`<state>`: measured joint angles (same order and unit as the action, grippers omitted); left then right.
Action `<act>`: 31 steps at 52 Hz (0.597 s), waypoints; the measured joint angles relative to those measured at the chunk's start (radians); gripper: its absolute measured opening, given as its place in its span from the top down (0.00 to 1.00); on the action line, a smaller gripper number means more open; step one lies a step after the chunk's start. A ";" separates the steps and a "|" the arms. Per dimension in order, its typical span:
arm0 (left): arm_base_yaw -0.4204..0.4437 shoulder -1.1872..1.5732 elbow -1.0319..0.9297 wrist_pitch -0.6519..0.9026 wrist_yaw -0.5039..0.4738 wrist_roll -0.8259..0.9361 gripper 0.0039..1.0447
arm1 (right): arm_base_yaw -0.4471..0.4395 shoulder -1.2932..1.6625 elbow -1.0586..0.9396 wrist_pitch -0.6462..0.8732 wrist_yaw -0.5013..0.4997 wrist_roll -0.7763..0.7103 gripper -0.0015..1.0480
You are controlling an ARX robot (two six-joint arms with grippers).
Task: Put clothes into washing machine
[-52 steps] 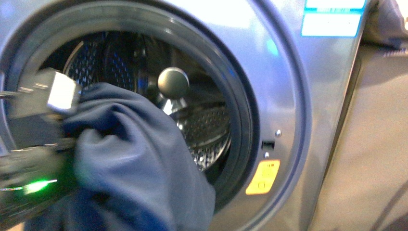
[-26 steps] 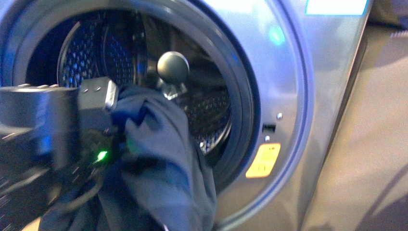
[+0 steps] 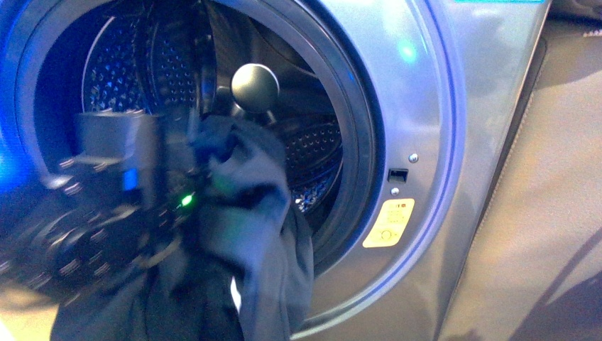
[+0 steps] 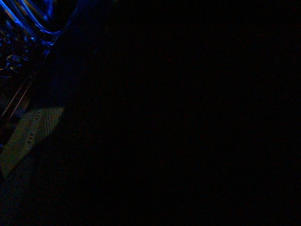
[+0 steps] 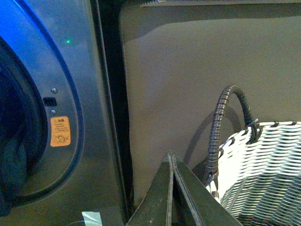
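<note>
The silver-grey washing machine [image 3: 426, 106] fills the front view, its porthole open onto the perforated drum [image 3: 312, 153]. The dark navy clothes [image 3: 255, 213] hang in a floppy bundle over the lower black gasket, partly inside the mouth. My left gripper [image 3: 195, 167] is blurred at the porthole's left and shut on the upper fold of the clothes. The left wrist view is dark. My right gripper [image 5: 170, 157] is shut with nothing in it, beside the washing machine [image 5: 89, 117] and away from the porthole. The clothes [image 5: 11, 155] show as dark fabric at that view's edge.
A round silvery knob [image 3: 254, 87] stands out inside the drum, above the bundle. A yellow warning sticker [image 3: 388, 222] sits right of the gasket. A white wicker basket [image 5: 263, 169] with a dark handle [image 5: 221, 127] stands close to my right gripper, before a beige panel [image 5: 188, 70].
My left gripper has travelled right and further into the porthole, carrying the clothes up over the gasket. The bundle's top now sits just under the round knob.
</note>
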<state>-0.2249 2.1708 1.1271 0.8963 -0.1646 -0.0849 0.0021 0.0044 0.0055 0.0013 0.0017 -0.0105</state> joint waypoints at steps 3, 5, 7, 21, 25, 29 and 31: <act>-0.002 0.013 0.026 -0.010 -0.004 0.003 0.91 | 0.000 0.000 0.000 0.000 0.000 0.000 0.98; -0.003 0.023 0.044 -0.016 -0.010 0.004 0.91 | 0.000 0.000 0.000 0.000 0.000 0.000 0.98; -0.005 0.030 0.060 -0.021 -0.016 0.006 0.91 | 0.000 0.000 0.000 0.000 0.000 0.000 0.98; -0.013 0.099 0.174 -0.038 -0.050 0.010 0.91 | 0.000 0.000 0.000 0.000 0.000 0.000 0.98; -0.017 0.120 0.205 -0.047 -0.062 0.010 0.91 | 0.000 0.000 0.000 0.000 0.000 0.000 0.98; -0.020 0.141 0.235 -0.055 -0.069 0.010 0.91 | 0.000 0.000 0.000 0.000 0.000 0.000 0.98; -0.023 0.153 0.254 -0.062 -0.073 0.010 0.91 | 0.000 0.000 0.000 0.000 0.000 0.000 0.98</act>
<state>-0.2474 2.3238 1.3808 0.8345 -0.2375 -0.0753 0.0021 0.0044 0.0055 0.0013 0.0017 -0.0105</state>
